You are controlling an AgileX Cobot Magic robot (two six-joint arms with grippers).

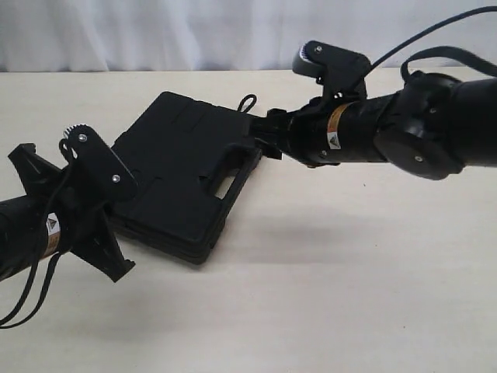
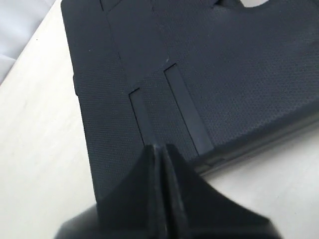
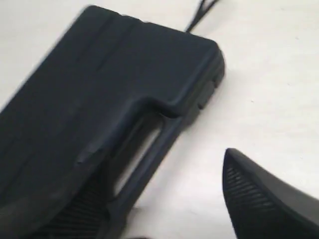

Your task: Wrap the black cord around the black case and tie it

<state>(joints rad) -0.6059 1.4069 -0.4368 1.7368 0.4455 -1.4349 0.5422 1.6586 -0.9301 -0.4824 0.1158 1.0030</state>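
The wrap looks barely begun. The black case point(image 1: 182, 171) lies flat and askew on the left half of the table point(image 1: 349, 295), handle cut-out facing the near right, and no cord crosses its lid. All that shows of the black cord point(image 1: 247, 101) is a small loop past the case's far corner; where the rest runs cannot be told. The right gripper point(image 1: 268, 141) sits at the case's right corner by the handle with its fingers point(image 3: 259, 199) spread wide, bare table showing between one finger and the case edge. The left gripper point(image 2: 159, 149) hovers over the case's near-left edge with its jaws pressed together, holding nothing. The next move probably calls for the right arm to reach the little way to the case's handle side. The case would need steadying or tipping for the cord to pass underneath. The table is pale, smooth and matte, with a white curtain point(image 1: 194, 31) behind it.
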